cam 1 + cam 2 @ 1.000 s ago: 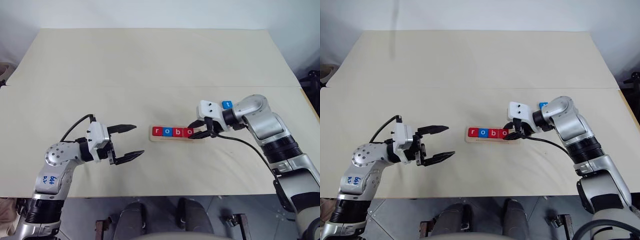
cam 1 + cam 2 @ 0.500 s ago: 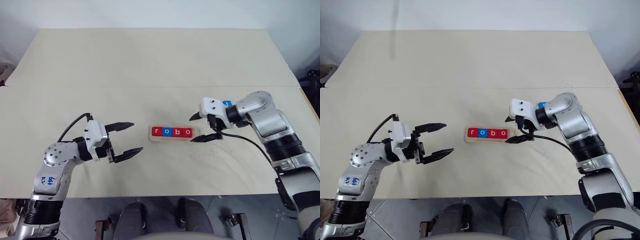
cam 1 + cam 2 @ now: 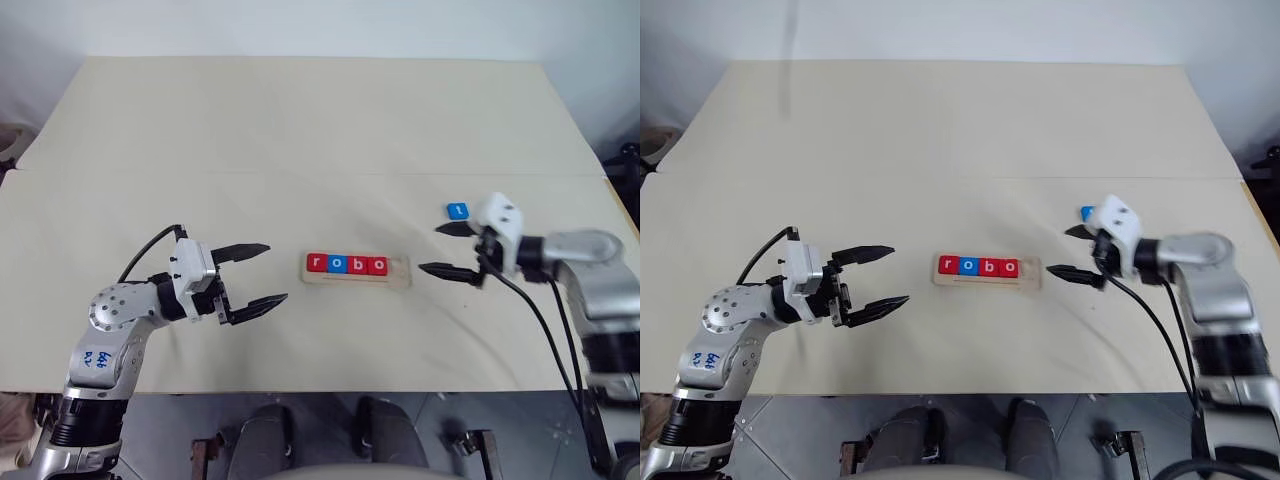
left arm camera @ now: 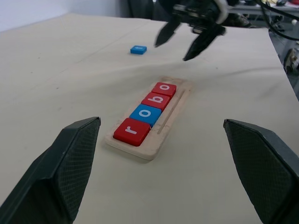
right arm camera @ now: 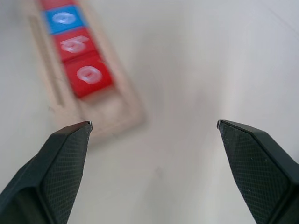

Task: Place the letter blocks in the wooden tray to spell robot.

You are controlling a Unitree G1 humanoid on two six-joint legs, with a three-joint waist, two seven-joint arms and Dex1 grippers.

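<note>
Beige table (image 3: pixel 300 130) bears the wooden tray (image 3: pixel 398 272); both grippers' fingers spread, empty

Head views overlook table (image 3: pixel 300 120); wrist views face tray (image 4: pixel 161 135).

You are looking at a pale, matt table (image 3: pixel 300 130), smooth, with a cloth- or paper-like cover. The wooden tray (image 4: pixel 168 122) shows light unvarnished grain. Its letter blocks (image 4: pixel 150 113) look like smooth plastic with a soft sheen, as does the loose blue tile (image 4: pixel 138 49). The fingers (image 5: pixel 60 163) of the right gripper (image 3: pixel 446 250) are black, finely cross-hatched and matt; the left gripper (image 3: pixel 256 274) has white plastic housing.
</note>
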